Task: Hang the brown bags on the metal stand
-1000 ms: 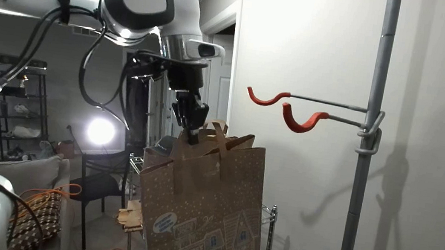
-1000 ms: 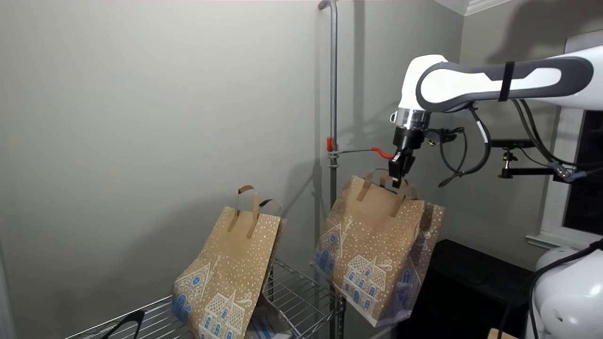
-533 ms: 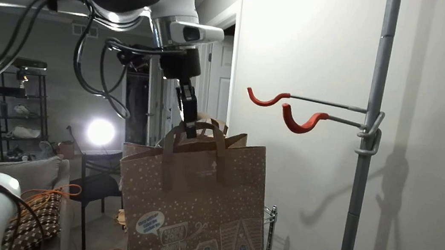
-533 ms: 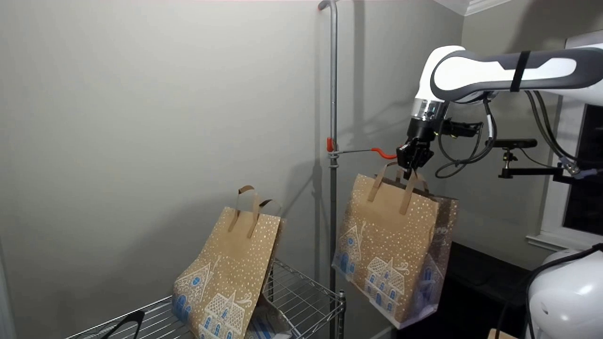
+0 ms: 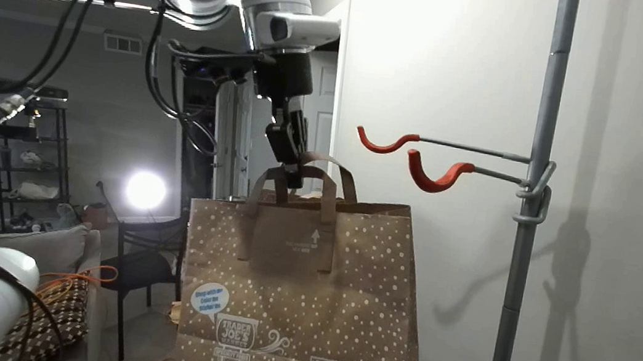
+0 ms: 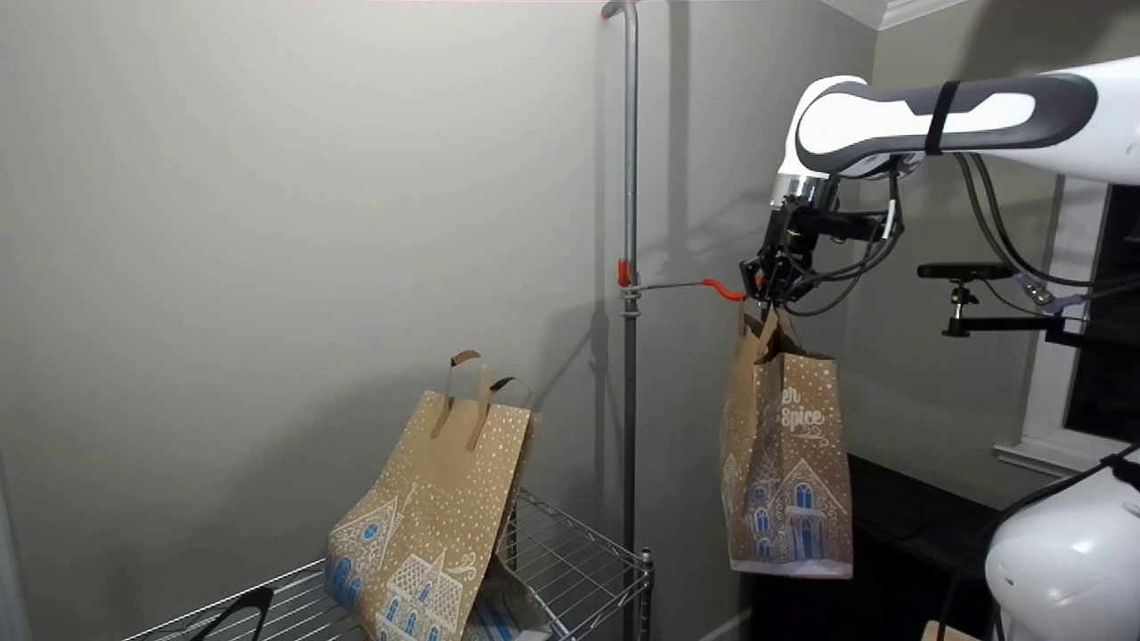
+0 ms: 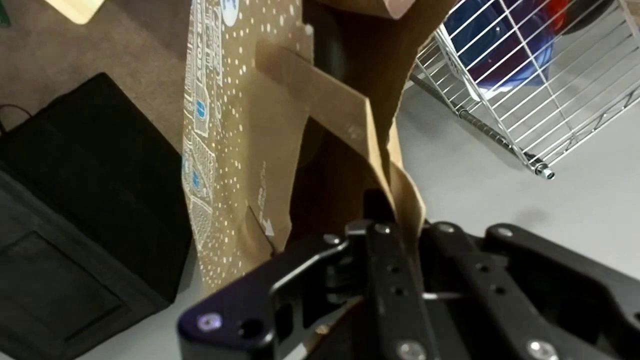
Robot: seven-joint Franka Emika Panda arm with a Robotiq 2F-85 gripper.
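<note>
Wrist view, bottom: black claw (image 7: 410,225) pinched flat brown-paper handle (image 7: 340,110); we judged white-dotted kraft bag (image 7: 260,130) light, creasable, rightly held.

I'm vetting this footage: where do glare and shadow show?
In an exterior view, a round light glares white; in both exterior views, shadows fall on the wall behind the metal stand; in the wrist view, the held bag is dark inside.

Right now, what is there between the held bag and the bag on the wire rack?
In an exterior view, the metal stand and the wire rack's corner appear between them.
</note>
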